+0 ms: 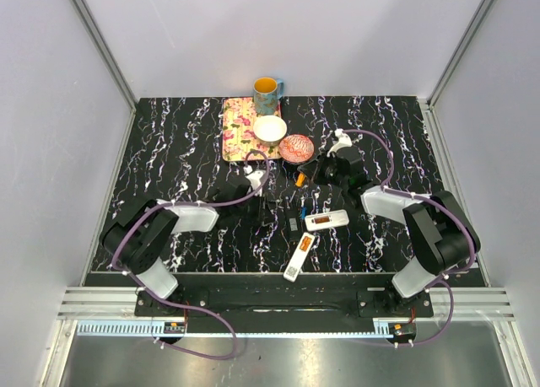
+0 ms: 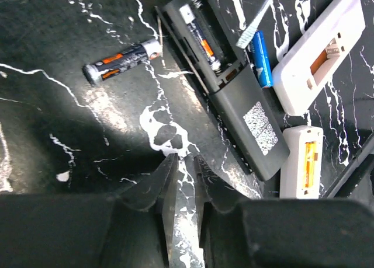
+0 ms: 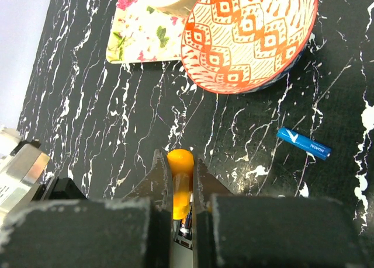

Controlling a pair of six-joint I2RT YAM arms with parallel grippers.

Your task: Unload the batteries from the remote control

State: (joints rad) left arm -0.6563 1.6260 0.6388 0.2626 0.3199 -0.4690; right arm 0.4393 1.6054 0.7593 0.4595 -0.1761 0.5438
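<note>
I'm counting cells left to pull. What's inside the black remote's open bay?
One dark, orange-banded battery lies in the black remote's bay. The slot beside it looks empty, though a pale stick crosses its far corner and hides that bit.

Folds left arm [image 1: 139,239] with elbow out to the side and forearm angled inward, and holds left gripper [image 2: 186,163] pointing down, fingers a narrow slit apart, nothing between them. Mirrors that with right arm [image 1: 434,227], elbow out wide, forearm running inward. Pinches right gripper [image 3: 177,158] tight on an orange handle [image 3: 180,189], fingers pressed to both its sides.
</note>
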